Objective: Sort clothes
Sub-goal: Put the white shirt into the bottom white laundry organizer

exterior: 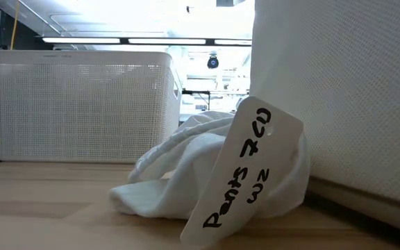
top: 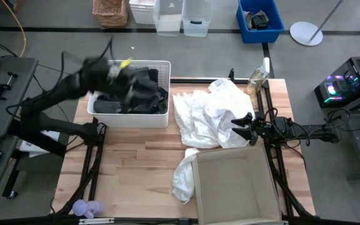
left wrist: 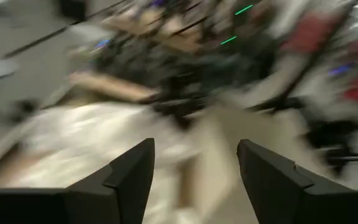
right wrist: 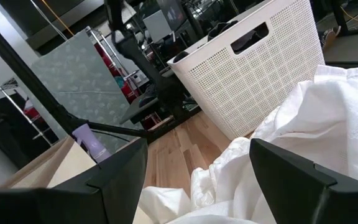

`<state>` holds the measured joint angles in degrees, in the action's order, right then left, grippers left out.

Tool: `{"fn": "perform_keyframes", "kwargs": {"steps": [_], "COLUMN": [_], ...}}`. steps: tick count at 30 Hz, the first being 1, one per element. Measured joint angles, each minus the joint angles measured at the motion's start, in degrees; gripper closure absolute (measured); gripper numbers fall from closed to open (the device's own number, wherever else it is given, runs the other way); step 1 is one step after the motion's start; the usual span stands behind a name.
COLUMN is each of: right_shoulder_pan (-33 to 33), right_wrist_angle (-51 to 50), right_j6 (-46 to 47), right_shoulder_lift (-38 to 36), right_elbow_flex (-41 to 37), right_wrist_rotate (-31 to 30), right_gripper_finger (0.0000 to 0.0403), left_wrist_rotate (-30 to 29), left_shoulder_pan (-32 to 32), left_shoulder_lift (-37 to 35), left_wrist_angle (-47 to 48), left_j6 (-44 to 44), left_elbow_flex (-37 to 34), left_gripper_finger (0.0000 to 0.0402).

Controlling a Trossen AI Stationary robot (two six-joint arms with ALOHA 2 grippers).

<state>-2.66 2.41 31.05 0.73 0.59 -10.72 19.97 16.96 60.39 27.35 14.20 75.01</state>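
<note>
Dark grey and dark green clothes (top: 144, 94) lie in the white slotted basket (top: 130, 120) at the far left. My left gripper (top: 133, 76) is above them, open and empty (left wrist: 194, 146). A pile of white clothes (top: 205, 111) lies at the table's middle. My right gripper (top: 242, 126) hovers at the pile's right edge, open and empty (right wrist: 197, 146). Another white garment (top: 183, 176) lies against the left wall of the beige box (top: 233, 187); its written tag (exterior: 245, 167) shows in the low view. No plaid shirt is in view.
A bottle (top: 258, 78) stands at the table's far right corner. A small purple object (top: 86, 208) lies at the near left corner. Bare wood shows between the basket and the near edge. Bins stand on the floor beyond the far edge.
</note>
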Motion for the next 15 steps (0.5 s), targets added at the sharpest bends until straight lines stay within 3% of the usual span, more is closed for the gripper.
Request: {"fn": "perform_keyframes", "kwargs": {"steps": [3,8,15], "right_shoulder_pan": [0.0,0.0,0.0], "right_wrist_angle": [0.0,0.0,0.0], "right_j6": [0.0,0.0,0.0], "right_shoulder_lift": [0.0,0.0,0.0], "right_elbow_flex": [0.0,0.0,0.0], "right_wrist_rotate": [0.0,0.0,0.0], "right_gripper_finger": [0.0124,0.0124,0.0124], "left_wrist_rotate": [-4.3,-16.7,-26.8], "left_shoulder_pan": [-9.1,-20.0,-23.5], "left_shoulder_lift": [-6.8,-12.4,-11.8], "left_wrist_angle": [-12.5,-25.3,-32.5], "left_j6": [6.4,11.2,10.8], "left_elbow_flex": [-11.0,-24.5,-27.7], "left_gripper_finger": [0.0193,0.0199,0.0201]}}
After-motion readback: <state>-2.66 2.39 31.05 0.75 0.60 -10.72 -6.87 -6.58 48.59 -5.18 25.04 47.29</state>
